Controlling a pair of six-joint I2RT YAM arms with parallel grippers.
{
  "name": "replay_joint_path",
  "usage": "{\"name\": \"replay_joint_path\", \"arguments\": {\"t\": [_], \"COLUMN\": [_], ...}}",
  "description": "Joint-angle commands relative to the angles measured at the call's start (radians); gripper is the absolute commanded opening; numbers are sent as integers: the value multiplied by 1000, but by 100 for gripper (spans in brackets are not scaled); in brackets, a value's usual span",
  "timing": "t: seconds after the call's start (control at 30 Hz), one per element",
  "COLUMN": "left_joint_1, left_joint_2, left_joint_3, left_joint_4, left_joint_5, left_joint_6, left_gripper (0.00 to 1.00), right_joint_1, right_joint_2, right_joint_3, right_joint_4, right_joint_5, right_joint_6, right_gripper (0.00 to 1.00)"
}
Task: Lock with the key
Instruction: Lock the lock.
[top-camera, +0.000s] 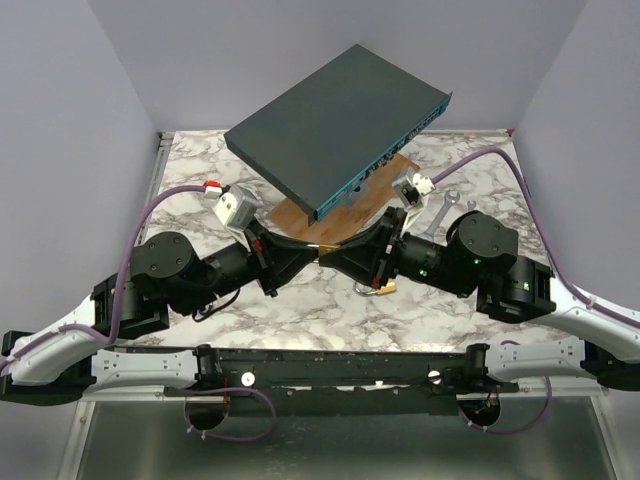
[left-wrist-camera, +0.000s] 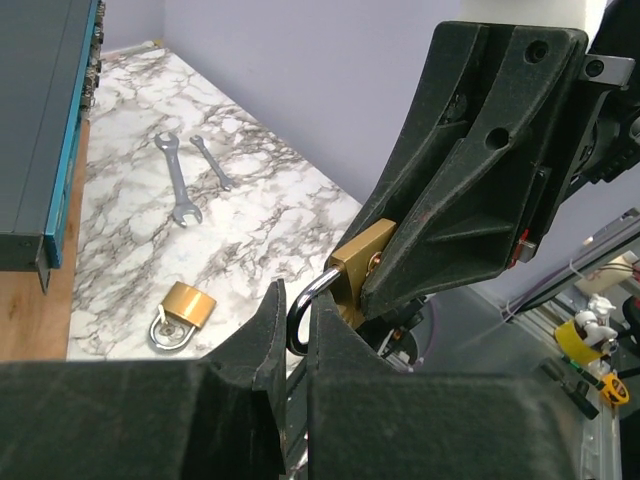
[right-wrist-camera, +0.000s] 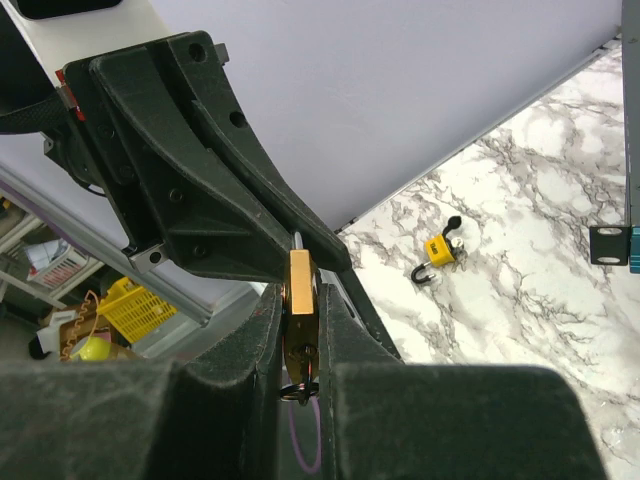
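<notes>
L end effector (left-wrist-camera: 297, 325) is squeezed fully closed on the shackle of the brass padlock (left-wrist-camera: 358, 262). R end effector (right-wrist-camera: 302, 310) is nearly closed, clamping the body, mid-air over counter (top-camera: 300, 320) centre. Lock markings too blurred to read. Wrenches (left-wrist-camera: 180, 180) and second padlock (left-wrist-camera: 185, 308) lie well apart from us. Grey box (top-camera: 340, 115) sits tilted just behind the arms.

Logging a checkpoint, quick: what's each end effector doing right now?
Left end effector: closed on the shackle.
Right end effector: closed on the padlock body.

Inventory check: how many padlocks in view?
3: brass padlock in right gripper; second brass padlock near the wrenches; yellow padlock on the marble. Others may be hidden.
</notes>
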Motion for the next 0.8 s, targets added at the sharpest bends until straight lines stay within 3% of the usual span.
{"name": "replay_joint_path", "arguments": {"t": [0.0,0.53,0.77], "left_joint_1": [-72,-95,-95], "left_joint_2": [195,257,190], "left_joint_3": [-65,14,40], "left_joint_4": [96,-4,-54], "left_joint_5": [397,498,385], "left_joint_6": [-34,13,25], "left_gripper": [0,0,0], "right_joint_1": [14,13,14], "right_joint_2": [215,316,220], "right_joint_3": [-54,25,32], "right_joint_4": [111,10,-14], "right_joint_5": [30,29,92], "right_joint_6": [37,8,-13], "right_gripper": [1,1,1]}}
